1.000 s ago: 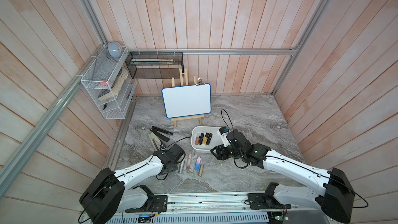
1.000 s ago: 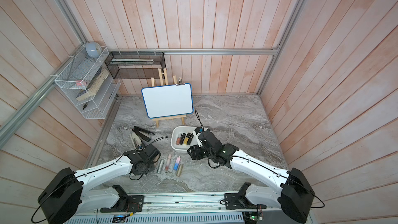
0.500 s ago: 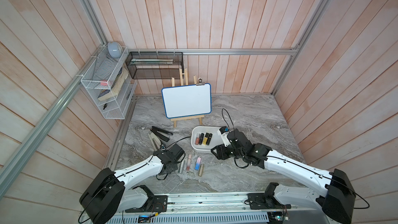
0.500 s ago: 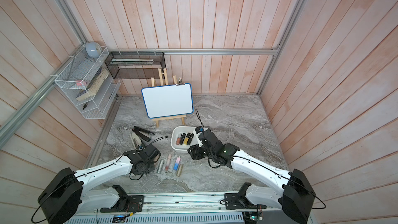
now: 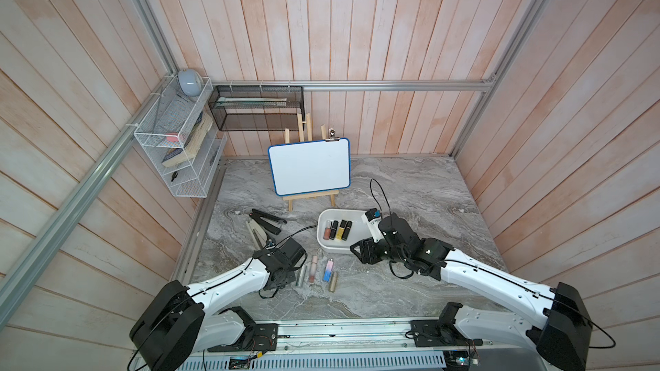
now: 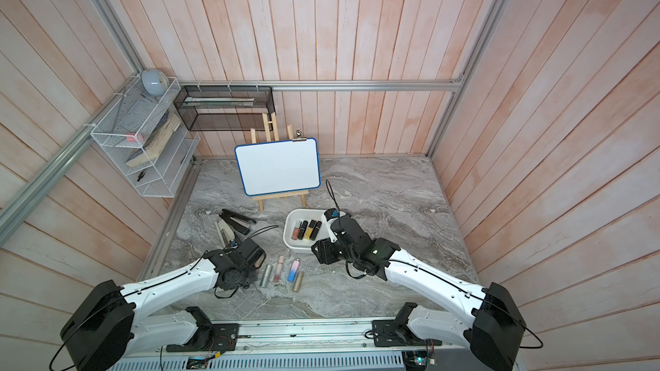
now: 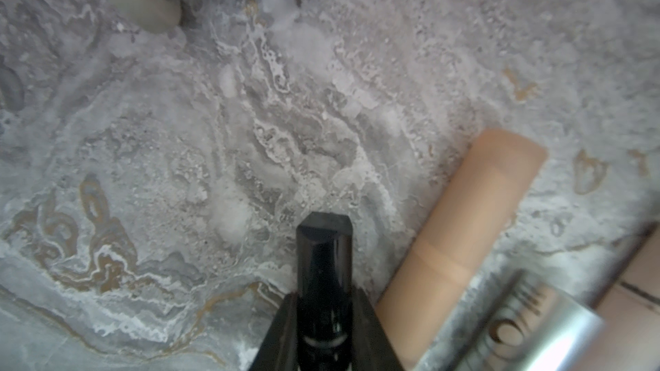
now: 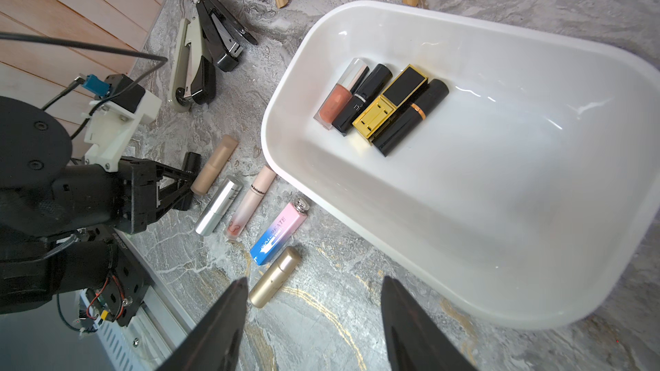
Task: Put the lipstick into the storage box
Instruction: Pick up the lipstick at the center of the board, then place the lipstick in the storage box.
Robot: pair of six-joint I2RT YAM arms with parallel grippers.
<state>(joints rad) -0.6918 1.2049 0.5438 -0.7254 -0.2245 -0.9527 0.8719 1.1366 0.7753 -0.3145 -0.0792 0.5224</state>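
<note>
Left hand (image 7: 324,296) just closed tight on black lipstick (image 7: 323,244) near storage box (image 8: 482,208); I lift next. Right hand (image 8: 314,280) part-open, empty.

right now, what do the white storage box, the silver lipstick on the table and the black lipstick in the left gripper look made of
The storage box: likely plastic, glossy white; soft highlights on smooth moulded walls.
The silver lipstick: metal or metallised plastic, polished; it mirrors light along its length.
The black lipstick: probably hard plastic, glossy; sharp reflections on its faceted end.
</note>
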